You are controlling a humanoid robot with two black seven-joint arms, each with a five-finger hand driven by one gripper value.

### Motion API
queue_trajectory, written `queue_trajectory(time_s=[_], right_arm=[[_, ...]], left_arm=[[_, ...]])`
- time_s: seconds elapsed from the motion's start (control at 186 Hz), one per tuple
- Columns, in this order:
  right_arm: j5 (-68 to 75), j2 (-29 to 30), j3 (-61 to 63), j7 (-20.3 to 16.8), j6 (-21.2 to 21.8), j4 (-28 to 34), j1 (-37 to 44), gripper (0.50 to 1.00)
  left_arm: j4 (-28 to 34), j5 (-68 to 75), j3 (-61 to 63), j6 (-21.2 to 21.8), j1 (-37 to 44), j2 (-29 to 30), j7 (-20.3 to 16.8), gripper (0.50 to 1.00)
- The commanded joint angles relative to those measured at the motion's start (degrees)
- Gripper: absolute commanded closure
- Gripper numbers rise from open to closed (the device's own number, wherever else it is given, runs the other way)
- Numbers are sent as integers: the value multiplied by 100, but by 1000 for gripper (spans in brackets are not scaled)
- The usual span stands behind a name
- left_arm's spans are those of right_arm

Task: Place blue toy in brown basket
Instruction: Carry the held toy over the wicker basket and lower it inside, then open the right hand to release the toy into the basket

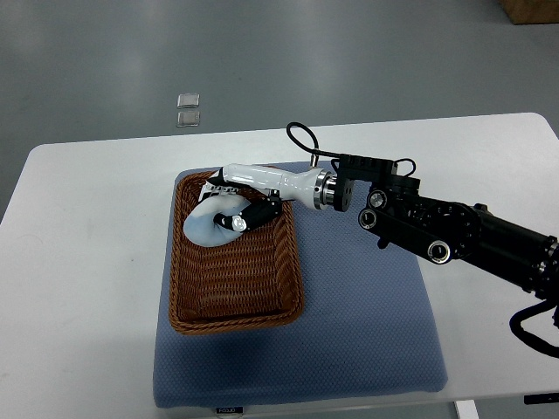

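toy [208, 225] in basket [236, 325], basket on mat [367, 332], mat on table [87, 262]

One brown basket [234, 292] before me. One blue toy [212, 225] in it, at basket's 12 o'clock end. One blue mat [367, 332]. One white desk [87, 262]. Two small clear squares [188, 108] on floor, 12 o'clock past desk. One of my hands [240, 205] in view.

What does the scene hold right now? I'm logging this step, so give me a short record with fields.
blue toy: inside the brown basket, at its far end
brown basket: on a blue mat
right robot hand: over the basket, fingers closed on the toy
left arm: out of view
table: white, mat lies on it
task state: toy in basket, not yet released
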Motion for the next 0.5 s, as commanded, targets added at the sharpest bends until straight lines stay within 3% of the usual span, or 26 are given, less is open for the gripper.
queue_trajectory(time_s=[0.0,0.021,0.054,0.097,0.161,0.338,0.494], right_arm=[[-1,-8,0,-13,-8,0,-145,1000],[-1,-17,0,-13,-16,0,-163,981],[7,-52,9,-4,-25,0,-189,887],[77,-69,26,4,-60,0,-215,810],[122,-96,97,5,-87,0,-233,748],[403,-227,132,5,-95,0,-233,642],[965,-465,132,-13,10,9,-233,628]], left_arm=[[1,0,0,-1,0,0,0,500],[-8,0,0,-1,0,0,0,500],[1,0,0,-1,0,0,0,500],[1,0,0,-1,0,0,-9,500],[1,0,0,-1,0,0,0,500],[1,0,0,-1,0,0,0,500],[1,0,0,-1,0,0,0,500]])
